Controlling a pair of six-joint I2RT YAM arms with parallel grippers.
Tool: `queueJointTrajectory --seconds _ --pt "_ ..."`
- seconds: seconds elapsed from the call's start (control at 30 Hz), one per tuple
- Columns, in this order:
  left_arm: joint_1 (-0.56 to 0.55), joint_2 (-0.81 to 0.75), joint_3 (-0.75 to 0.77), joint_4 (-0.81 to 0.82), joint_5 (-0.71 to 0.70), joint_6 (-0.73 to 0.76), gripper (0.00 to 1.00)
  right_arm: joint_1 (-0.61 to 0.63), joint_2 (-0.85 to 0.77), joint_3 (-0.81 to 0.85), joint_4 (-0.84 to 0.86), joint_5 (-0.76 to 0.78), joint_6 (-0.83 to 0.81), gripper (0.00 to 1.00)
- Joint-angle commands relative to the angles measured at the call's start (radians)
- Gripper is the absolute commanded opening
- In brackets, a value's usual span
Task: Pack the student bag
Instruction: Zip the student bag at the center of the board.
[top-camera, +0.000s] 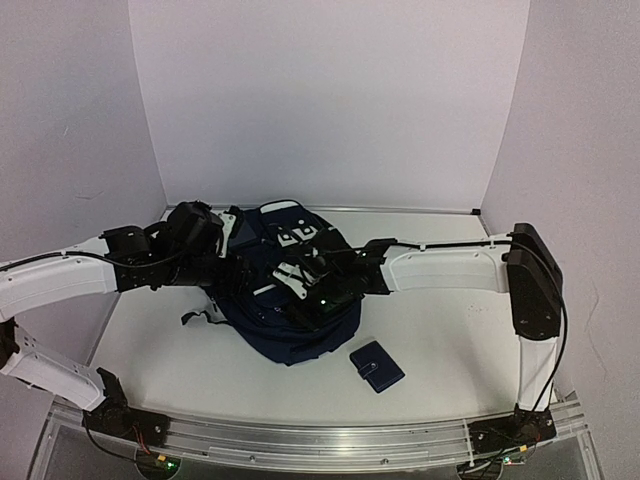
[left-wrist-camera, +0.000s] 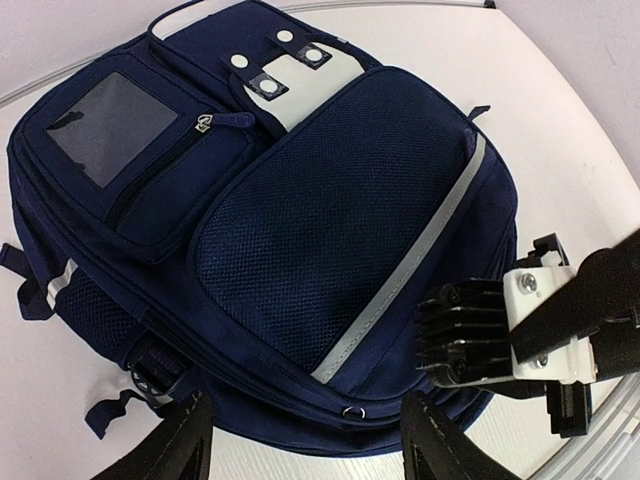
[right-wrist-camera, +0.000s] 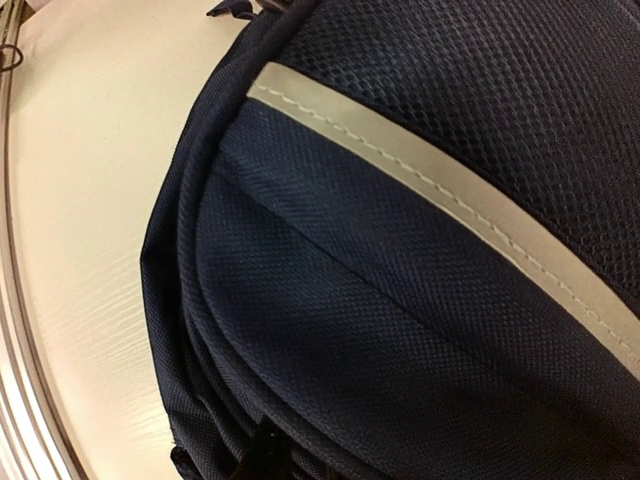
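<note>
Left gripper (left-wrist-camera: 305, 425) hangs over one edge of the student bag (left-wrist-camera: 330, 220), its two dark fingers (left-wrist-camera: 180, 440) spread apart with nothing between them. Right gripper (left-wrist-camera: 455, 335) sits at the bag's side, close to the grey stripe (right-wrist-camera: 450, 190). Whether it is closed on fabric cannot be told, since its own view shows only mesh and seams. The bag lies flat, front pockets up, in the middle of the white table (top-camera: 450, 330). A small navy wallet (top-camera: 376, 366) lies near the bag, apart from it, on the right arm's side.
</note>
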Motion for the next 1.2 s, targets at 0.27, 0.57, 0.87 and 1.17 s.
queueJointTrajectory --seconds 0.27,0.57,0.87,1.17 --pt "0.008 -0.132 -0.05 -0.04 0.15 0.405 0.58 0.001 -0.103 -0.037 0.038 0.001 0.005 0.0" --pt "-0.004 -0.183 -0.142 0.003 0.199 0.694 0.53 -0.017 -0.106 -0.033 0.018 -0.067 0.021 0.0" --pt "-0.047 -0.046 -0.119 0.019 0.107 0.86 0.52 -0.055 -0.101 -0.04 0.006 -0.183 0.045 0.0" --pt "-0.076 0.052 -0.078 0.118 0.142 0.924 0.52 -0.054 -0.089 -0.031 -0.003 -0.23 0.046 0.0"
